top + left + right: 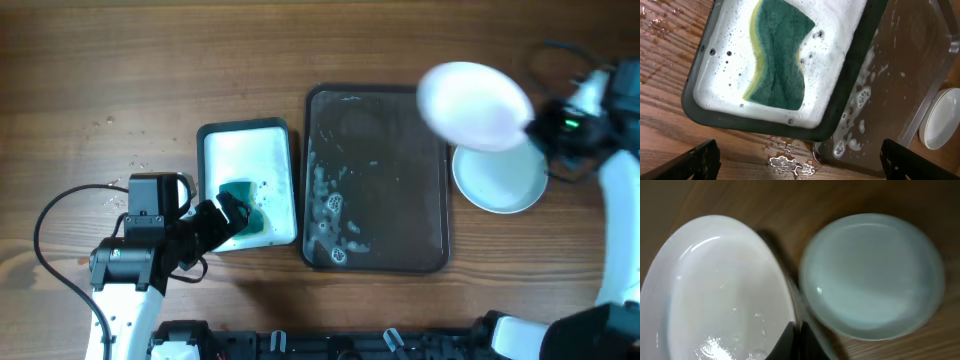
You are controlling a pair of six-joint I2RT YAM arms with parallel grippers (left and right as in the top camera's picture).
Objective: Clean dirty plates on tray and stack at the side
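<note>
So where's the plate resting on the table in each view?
Overhead: plate on the table, right of the tray, partly hidden by the held plate.
Left wrist: same plate at the right edge, past the tray.
Right wrist: it fills the right half, beside the held plate.
Shared landmark: the wood tabletop under it.

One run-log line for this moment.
left tool open at sponge | right tool shut on held plate, partly over table plate | tray soapy, no plates on it
</note>
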